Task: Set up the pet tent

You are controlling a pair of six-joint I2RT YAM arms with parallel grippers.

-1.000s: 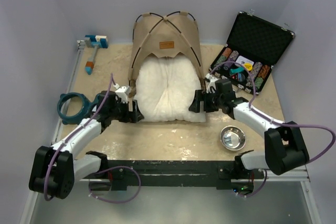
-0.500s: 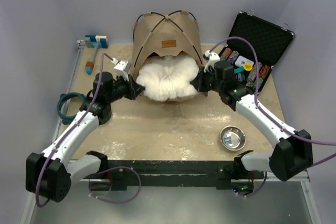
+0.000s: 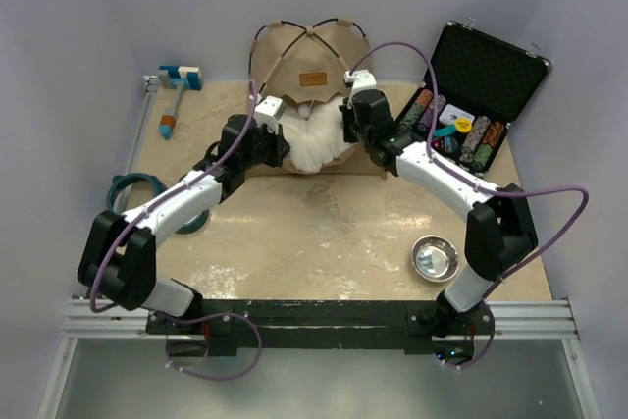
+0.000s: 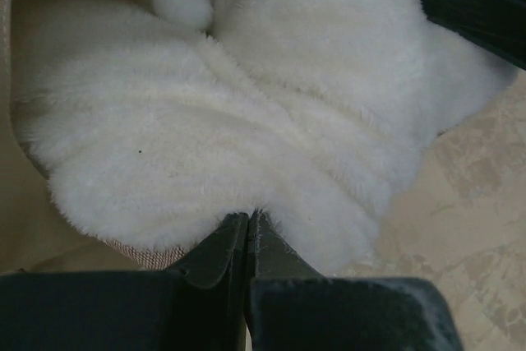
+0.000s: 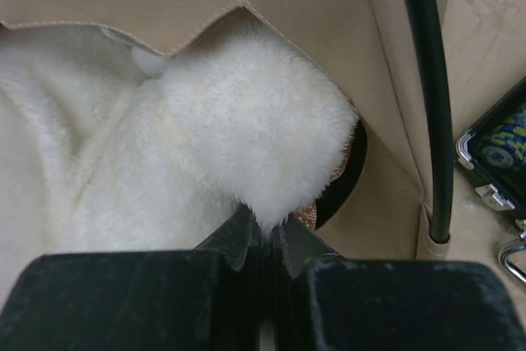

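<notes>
The left pincer (image 4: 247, 218) is closed, fingers pressed flat together, the tips at the furry near edge of the white cushion (image 4: 246, 104); whether any fur is nipped between them cannot be told. The right pincer (image 5: 265, 223) is likewise closed, its tips touching the cushion's bulging right corner. The cushion sits bunched in the mouth of the tent (image 3: 312, 56), part of it under the tan flap and part sticking out above the worktop (image 3: 324, 233). A dark pole (image 5: 431, 80) runs down the tent's right side. The tent stands at the far middle of the worktop by the back wall, crossed poles on top, opening toward the arms. An open case (image 3: 481, 85) lies to its right and a metal bowl (image 3: 435, 258) nearer the bases.
</notes>
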